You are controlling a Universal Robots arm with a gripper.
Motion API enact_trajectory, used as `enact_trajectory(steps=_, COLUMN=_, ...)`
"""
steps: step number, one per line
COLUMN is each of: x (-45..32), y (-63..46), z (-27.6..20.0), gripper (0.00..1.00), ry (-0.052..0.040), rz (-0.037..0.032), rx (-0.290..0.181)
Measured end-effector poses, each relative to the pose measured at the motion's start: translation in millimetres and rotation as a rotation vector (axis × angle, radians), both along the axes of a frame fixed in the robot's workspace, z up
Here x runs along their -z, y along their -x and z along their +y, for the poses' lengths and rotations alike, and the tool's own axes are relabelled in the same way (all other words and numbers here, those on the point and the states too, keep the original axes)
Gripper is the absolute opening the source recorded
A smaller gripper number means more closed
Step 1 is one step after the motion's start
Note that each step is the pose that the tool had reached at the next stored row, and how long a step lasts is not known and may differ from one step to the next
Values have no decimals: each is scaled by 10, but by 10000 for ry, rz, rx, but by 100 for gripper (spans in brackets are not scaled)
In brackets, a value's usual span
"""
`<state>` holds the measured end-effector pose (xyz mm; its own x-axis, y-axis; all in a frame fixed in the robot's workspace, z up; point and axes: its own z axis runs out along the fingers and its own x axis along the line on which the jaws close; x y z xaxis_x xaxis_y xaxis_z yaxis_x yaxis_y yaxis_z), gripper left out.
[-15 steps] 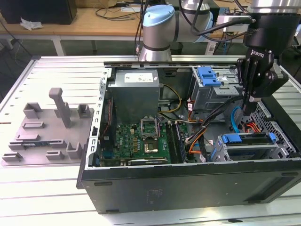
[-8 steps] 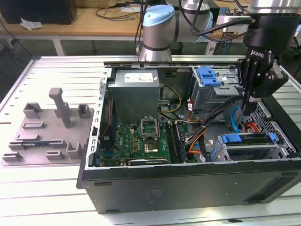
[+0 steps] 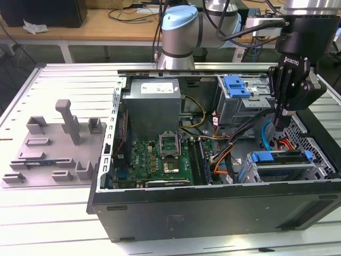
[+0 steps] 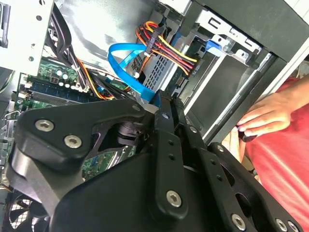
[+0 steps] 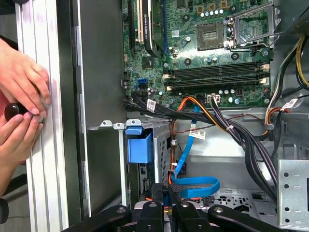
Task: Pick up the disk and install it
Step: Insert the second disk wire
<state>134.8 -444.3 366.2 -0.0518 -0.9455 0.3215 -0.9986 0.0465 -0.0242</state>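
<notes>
Claw (image 3: 282,114): fingers nearly closed, apparently gripping something small at the blue cable, hanging inside open computer case (image 3: 213,210) above disk (image 3: 277,158) sitting in drive bay; a person's hands (image 5: 19,101) resting beside case.

blue disk (image 3: 277,158), green motherboard (image 3: 160,157)

Exterior view high and set back off the open computer case (image 3: 213,176), looking down across the slatted surface (image 3: 64,213), both wrist views close above the case interior, past the gripper body, sharing the blue cable (image 4: 130,67) and drive cage (image 5: 145,145)
</notes>
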Motion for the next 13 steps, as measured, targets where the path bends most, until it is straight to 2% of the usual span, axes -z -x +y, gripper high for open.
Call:
enact_trajectory(steps=3, x=0, y=0, z=0, gripper=16, ry=0, rz=0, rx=0)
enact_trajectory(steps=5, x=0, y=0, z=-44, gripper=16, ry=-73, rz=0, rx=0)
enact_trajectory(steps=6, x=0, y=0, z=-87, gripper=16, ry=-157, rz=0, rx=0)
enact_trajectory(steps=7, x=0, y=-14, z=-231, gripper=16, ry=-609, rz=0, rx=0)
enact_trajectory(steps=13, x=0, y=-53, z=-302, gripper=16, ry=-978, rz=0, rx=0)
